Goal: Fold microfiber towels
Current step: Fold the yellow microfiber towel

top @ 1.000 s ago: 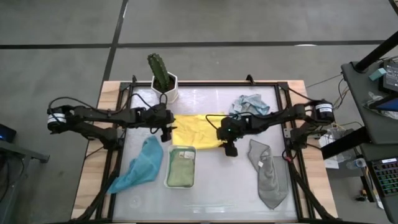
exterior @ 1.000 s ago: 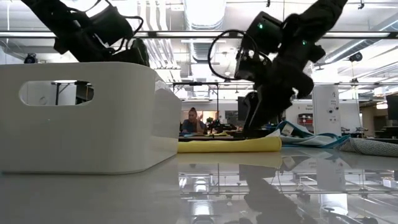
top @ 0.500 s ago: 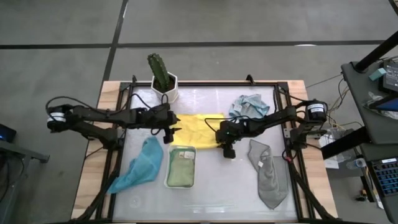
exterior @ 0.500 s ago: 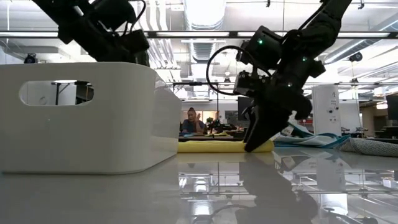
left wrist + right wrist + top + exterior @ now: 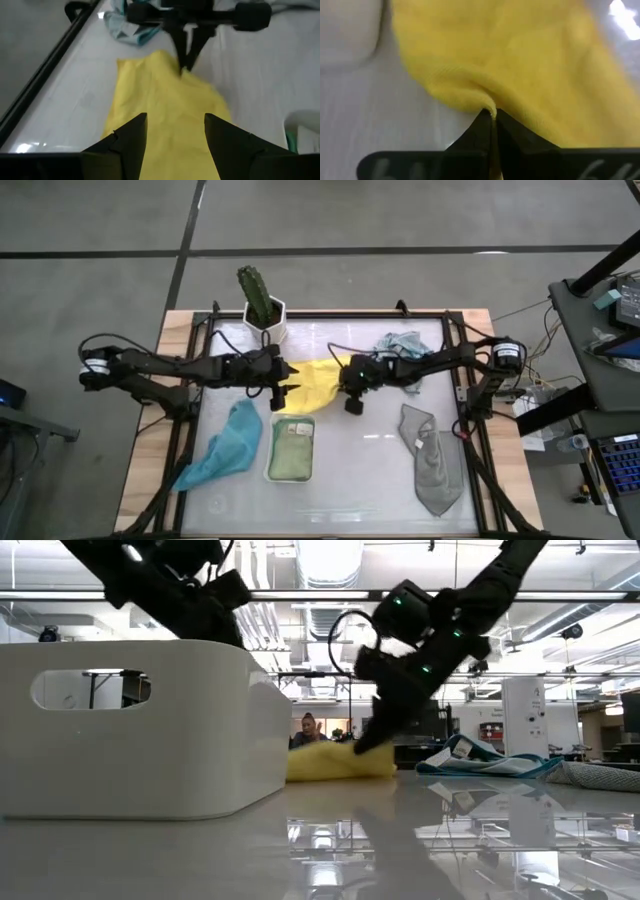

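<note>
Grey concrete floor lay around a wood-edged table with a glossy white top, and a lit workshop with ceiling pipes stood beyond it, where a person sat far back.

Items on the table:

- Yellow towel, in the middle toward the far side, bunched and partly lifted at one edge.
- Right gripper, at that towel's right edge, fingers pinched tight on a fold of the yellow cloth; the right wrist view showed the tips closed with the fabric puckered between them.
- Left gripper, at the towel's left edge, fingers spread apart over the yellow cloth, gripping nothing.
- Light blue towel, crumpled near the far right corner, just behind the right arm.
- Grey towel, lying loose and long at the right front.
- Teal towel, lying loose at the left front.
- White tray, just in front of the yellow towel, beside the teal one, holding the pale green towel folded flat inside.
- Cactus in a white pot, at the far edge left of centre.

Low view: the tray's white wall filled the left side, with the yellow towel heaped beside it under the right gripper.
</note>
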You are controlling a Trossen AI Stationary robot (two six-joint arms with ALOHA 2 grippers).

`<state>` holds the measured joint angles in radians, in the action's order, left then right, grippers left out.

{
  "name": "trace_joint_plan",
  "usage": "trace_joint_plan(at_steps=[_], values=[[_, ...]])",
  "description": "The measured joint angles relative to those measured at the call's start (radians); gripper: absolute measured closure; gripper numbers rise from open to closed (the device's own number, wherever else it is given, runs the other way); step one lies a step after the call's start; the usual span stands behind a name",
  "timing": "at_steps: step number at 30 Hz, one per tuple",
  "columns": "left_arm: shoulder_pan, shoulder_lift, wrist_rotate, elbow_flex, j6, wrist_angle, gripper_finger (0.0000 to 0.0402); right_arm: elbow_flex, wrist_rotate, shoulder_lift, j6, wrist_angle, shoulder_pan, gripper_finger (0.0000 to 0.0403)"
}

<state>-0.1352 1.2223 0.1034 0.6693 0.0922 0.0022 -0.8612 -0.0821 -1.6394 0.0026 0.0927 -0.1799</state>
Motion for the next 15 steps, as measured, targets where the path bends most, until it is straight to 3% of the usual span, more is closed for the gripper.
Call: trace_joint_plan(at_steps=[3,8,15], values=[[0.000,0.057,0.001,0.012,0.000,0.070,0.0219,-0.056,-0.002,0.000,0.037,-0.013,-0.027,0.0394],[-0.001,0.161,0.056,0.061,-0.007,0.068,0.0219,-0.147,-0.024,0.000,0.061,-0.100,-0.081,0.0394],[-0.002,0.267,0.057,0.138,-0.007,0.060,0.0219,-0.229,-0.031,0.000,0.031,-0.212,-0.117,0.0394]])
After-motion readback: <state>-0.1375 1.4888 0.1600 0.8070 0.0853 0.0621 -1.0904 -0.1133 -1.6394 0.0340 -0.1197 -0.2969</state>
